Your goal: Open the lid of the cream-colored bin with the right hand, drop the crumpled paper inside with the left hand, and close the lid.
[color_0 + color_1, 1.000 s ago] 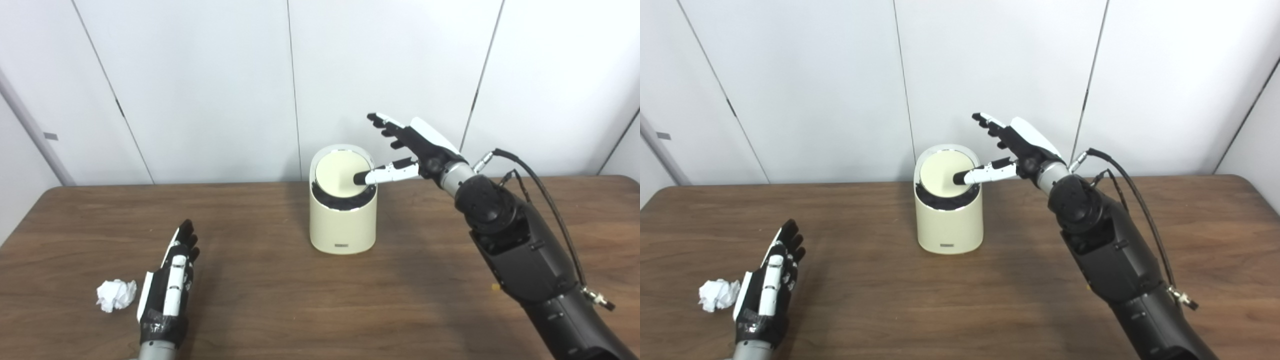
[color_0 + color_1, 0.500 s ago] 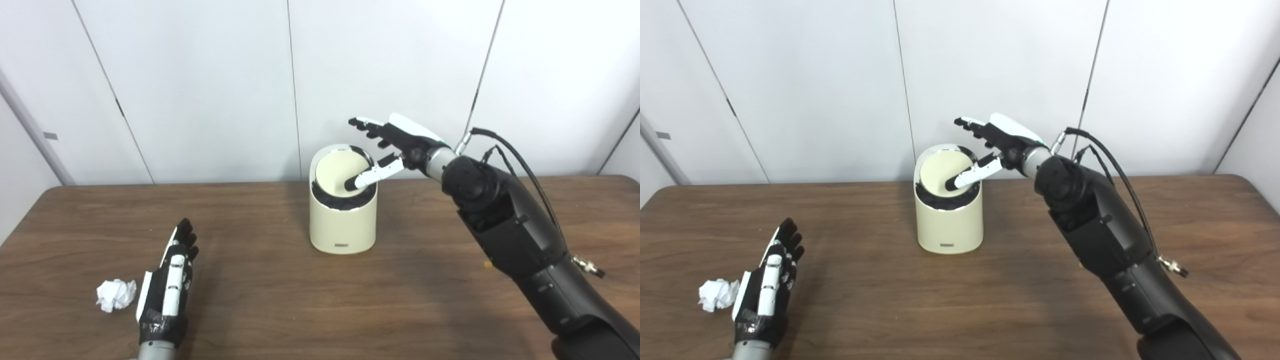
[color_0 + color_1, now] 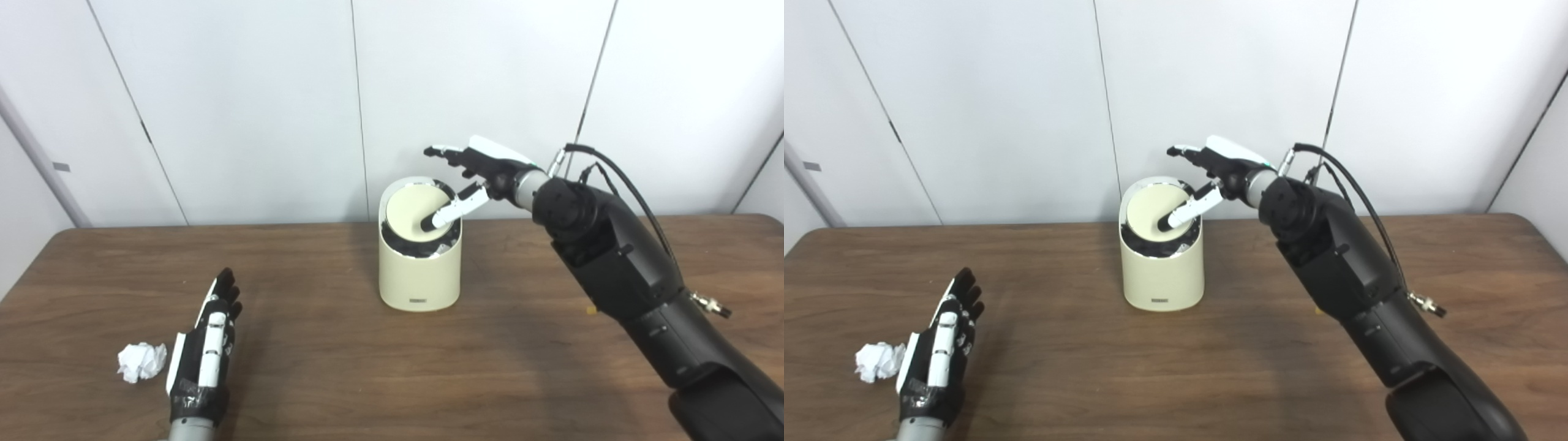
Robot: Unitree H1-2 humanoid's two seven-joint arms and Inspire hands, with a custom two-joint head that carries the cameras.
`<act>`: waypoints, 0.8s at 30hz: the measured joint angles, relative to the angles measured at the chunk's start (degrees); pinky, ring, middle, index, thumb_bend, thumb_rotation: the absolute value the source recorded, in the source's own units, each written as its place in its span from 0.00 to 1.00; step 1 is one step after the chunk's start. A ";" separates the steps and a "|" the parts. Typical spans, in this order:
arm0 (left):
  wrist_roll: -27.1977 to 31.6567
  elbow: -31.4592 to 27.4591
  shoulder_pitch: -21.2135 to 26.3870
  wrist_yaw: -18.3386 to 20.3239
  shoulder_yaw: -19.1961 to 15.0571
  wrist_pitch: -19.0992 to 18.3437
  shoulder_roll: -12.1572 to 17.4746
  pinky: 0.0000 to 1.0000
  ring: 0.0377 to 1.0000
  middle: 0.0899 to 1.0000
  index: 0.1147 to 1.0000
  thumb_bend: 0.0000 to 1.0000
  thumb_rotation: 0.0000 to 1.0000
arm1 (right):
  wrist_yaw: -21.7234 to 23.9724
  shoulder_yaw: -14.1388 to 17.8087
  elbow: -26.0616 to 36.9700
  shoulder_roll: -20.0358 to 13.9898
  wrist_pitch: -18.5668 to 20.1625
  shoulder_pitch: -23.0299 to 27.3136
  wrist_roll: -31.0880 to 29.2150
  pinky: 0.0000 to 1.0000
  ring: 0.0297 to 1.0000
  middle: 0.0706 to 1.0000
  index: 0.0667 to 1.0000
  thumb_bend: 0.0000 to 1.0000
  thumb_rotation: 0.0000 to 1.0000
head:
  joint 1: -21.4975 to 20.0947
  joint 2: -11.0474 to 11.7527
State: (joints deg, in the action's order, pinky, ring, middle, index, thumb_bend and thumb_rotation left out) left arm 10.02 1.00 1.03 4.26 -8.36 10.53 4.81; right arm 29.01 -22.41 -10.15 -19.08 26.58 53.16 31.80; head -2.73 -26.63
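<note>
The cream-colored bin stands upright at the middle of the brown table. Its round lid is tilted, with a dark gap showing along its near edge. My right hand hovers open over the bin's right rim, thumb tip pressed on the lid, the other fingers spread above it. The crumpled white paper lies on the table at the near left. My left hand is held open and edgewise just to the right of the paper, a small gap between them.
The wooden table spreads wide around the bin, its back edge against white wall panels. My right forearm with its cables crosses the right side of the table.
My right hand has moved left over the bin, and its thumb has slid further onto the lid. The lid looks pressed a little deeper. The left hand and paper have stayed put.
</note>
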 measured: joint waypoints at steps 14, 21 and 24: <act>-0.52 0.30 0.14 0.05 0.02 1.15 -0.14 1.00 1.00 1.00 0.99 0.29 0.89 | 0.65 -1.44 -3.16 0.17 -0.21 2.25 1.06 0.86 0.94 0.95 0.93 0.90 0.41 | 0.00 0.00; -0.63 0.30 0.17 0.01 0.02 1.15 -0.17 1.00 1.00 1.00 0.99 0.30 0.89 | 0.69 -2.21 -4.06 0.37 -0.26 2.49 1.62 0.84 0.93 0.95 0.93 0.90 0.41 | 0.09 -0.18; -0.52 0.30 0.17 0.06 0.01 1.15 -0.18 1.00 1.00 1.00 0.99 0.30 0.89 | 1.01 -2.90 -4.05 0.42 -0.20 2.74 2.60 0.87 0.94 0.96 0.93 0.89 0.41 | 0.18 -0.26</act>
State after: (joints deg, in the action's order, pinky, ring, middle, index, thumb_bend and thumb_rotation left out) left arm 9.50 1.29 1.20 4.32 -8.35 11.68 4.64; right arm 30.02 -25.32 -14.20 -18.67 26.38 55.90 34.40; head -2.55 -26.89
